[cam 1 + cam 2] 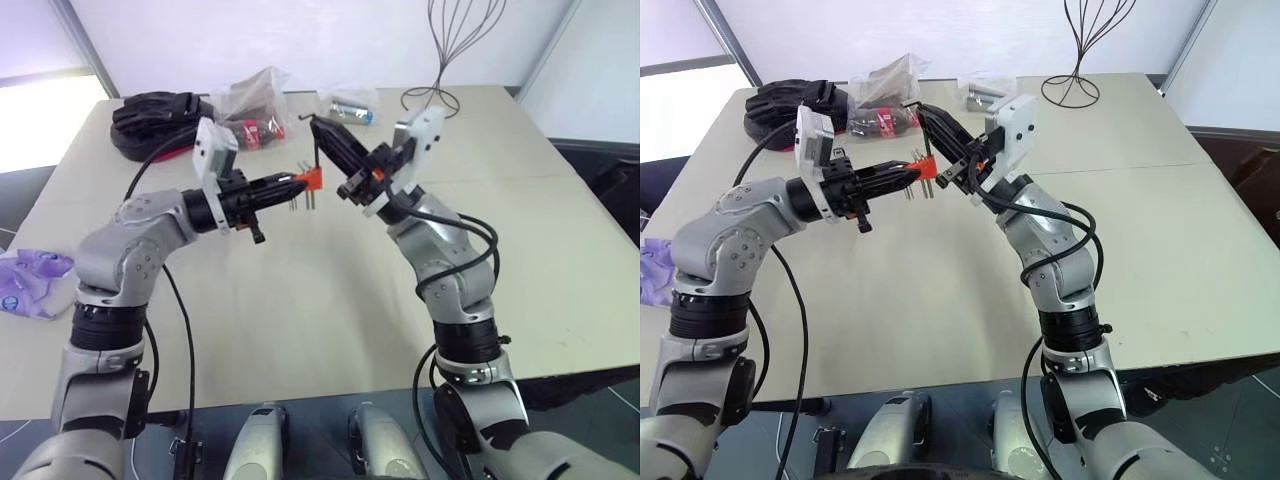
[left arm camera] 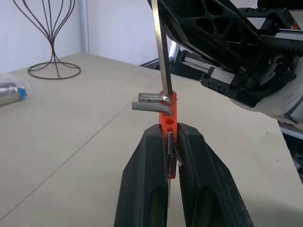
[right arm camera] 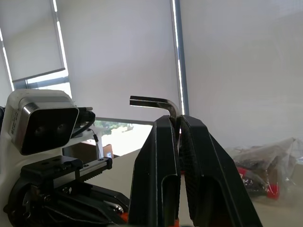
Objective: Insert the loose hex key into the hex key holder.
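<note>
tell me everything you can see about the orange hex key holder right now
The hex key holder is a small orange-red plastic block with a row of round holes down its face. Two grey bent keys stick out sideways near its top. It is held in the air above the table, clamped at its lower end by the left gripper. The loose hex key, pinched in the right gripper, comes straight down onto its top end.

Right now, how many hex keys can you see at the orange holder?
3. Two short bent keys sit stacked in the holder, near its end. The loose hex key, held by the right pincer, meets that same end. Others may be hidden between the left pincer's fingers.
</note>
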`<act>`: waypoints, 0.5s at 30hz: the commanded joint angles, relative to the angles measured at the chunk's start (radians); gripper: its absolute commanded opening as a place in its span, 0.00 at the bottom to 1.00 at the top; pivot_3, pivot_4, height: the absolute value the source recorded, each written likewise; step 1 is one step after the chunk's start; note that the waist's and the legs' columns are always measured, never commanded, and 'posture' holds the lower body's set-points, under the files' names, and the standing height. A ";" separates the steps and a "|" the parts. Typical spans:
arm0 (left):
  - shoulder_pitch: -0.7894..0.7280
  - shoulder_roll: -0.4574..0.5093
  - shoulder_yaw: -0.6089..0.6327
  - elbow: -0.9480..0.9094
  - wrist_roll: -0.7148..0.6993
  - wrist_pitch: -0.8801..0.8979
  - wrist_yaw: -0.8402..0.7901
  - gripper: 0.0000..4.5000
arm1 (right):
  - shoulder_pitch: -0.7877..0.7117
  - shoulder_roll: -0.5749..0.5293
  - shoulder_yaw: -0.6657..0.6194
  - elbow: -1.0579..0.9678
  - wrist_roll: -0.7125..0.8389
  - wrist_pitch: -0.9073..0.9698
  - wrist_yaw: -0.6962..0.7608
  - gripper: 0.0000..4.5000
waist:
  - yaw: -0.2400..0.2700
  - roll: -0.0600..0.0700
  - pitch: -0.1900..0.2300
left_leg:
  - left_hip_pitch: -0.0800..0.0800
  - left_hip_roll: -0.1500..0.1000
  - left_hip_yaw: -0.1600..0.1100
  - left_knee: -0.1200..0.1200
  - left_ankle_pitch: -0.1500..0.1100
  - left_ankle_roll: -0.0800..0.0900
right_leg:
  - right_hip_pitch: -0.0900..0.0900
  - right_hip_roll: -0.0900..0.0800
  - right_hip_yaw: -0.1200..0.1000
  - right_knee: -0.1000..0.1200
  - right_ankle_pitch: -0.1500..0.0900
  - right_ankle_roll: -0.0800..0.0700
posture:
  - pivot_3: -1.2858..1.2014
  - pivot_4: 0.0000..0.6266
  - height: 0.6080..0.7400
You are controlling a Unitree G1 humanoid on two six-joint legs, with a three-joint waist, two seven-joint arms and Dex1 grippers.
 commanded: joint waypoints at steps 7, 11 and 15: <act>-0.031 -0.001 0.038 -0.013 -0.018 -0.012 0.008 0.00 | -0.010 0.001 0.008 -0.027 -0.004 -0.014 0.011 0.01 | 0.000 0.000 0.000 | 0.000 0.000 0.000 0.000 0.000 0.000 | 0.000 0.000 0.000 0.000 0.000 0.000 | 0.52 0.24 1.00; -0.031 0.000 0.037 -0.012 -0.017 -0.013 0.008 0.00 | 0.000 -0.006 0.019 -0.032 -0.006 -0.008 0.019 0.01 | 0.000 0.000 0.000 | 0.000 0.000 0.000 0.000 0.000 0.000 | 0.000 0.000 0.000 0.000 0.000 0.000 | 0.52 0.24 1.00; -0.034 -0.001 0.036 -0.012 -0.016 -0.014 0.011 0.00 | 0.004 -0.013 0.024 -0.038 -0.007 0.000 0.026 0.08 | 0.000 0.000 0.000 | 0.000 0.000 0.000 0.000 0.000 0.000 | 0.000 0.000 0.000 0.000 0.000 0.000 | 0.52 0.24 1.00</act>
